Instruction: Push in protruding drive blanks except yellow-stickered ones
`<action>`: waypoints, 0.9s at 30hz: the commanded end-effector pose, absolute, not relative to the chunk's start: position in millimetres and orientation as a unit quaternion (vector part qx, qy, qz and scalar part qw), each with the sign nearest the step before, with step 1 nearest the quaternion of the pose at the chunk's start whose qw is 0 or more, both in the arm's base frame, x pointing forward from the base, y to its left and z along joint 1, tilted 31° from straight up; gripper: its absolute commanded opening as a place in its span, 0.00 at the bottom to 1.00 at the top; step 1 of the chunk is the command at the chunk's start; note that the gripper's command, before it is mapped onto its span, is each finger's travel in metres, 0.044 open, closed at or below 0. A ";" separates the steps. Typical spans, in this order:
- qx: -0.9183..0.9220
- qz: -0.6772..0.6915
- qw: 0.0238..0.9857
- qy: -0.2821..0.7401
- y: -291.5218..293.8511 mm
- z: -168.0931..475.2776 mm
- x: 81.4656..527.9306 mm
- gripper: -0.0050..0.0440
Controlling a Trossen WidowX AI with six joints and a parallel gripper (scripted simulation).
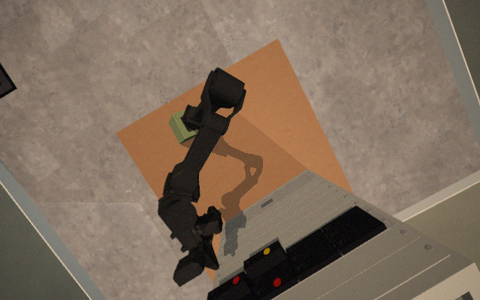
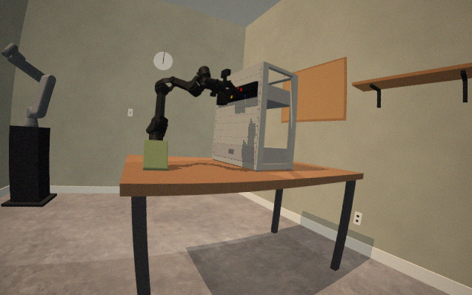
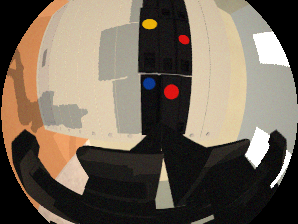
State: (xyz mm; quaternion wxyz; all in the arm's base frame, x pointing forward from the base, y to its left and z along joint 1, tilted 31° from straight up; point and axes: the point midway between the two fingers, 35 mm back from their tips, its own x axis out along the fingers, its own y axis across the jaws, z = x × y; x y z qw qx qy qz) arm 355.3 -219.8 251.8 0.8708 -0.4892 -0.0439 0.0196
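The black six-joint arm (image 2: 161, 107) reaches from its green block base (image 2: 155, 155) toward the upper front of the tall grey metal rack (image 2: 250, 122), which stands on the orange wooden surface (image 2: 196, 178). The gripper (image 3: 162, 192) has its fingers pressed fully together and they hold nothing; in the wrist view only a thin pale wedge shows between the two dark blades.

The task's things are the black drive blanks in the top band of the rack front. In the wrist view, four coloured stickers mark them: a yellow sticker (image 3: 149, 24) and a small red sticker (image 3: 184, 39) in the far pair, a blue sticker (image 3: 149, 83) and a larger red sticker (image 3: 172, 92) in the near pair. From the top view, the blank with the yellow sticker (image 1: 267, 251) stands out of the front, and the blanks with red stickers (image 1: 277, 282) also seem to stand out, but how far each one protrudes I cannot tell exactly.

The relation that matters: the blanks lie straight ahead of the closed fingers, and the dark band of blanks runs along the same line as the fingers point in the wrist view. The gripper is just beside the rack's front edge, not clearly touching any blank. I judge the next push should go on a red or blue blank, straight into the rack and gently, because the rack is loose and tall, and the yellow one must stay untouched.
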 end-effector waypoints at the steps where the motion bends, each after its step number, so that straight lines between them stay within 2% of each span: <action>1: -0.495 0.016 0.867 -0.050 -219.8 259.3 353.5 0.10; 17: -0.495 0.016 0.867 -0.050 -231.8 273.0 348.7 0.10; 23: -0.495 0.016 0.867 -0.050 -229.2 275.5 383.0 0.10; 27: -0.495 0.016 0.867 -0.050 -228.9 275.7 385.7 0.10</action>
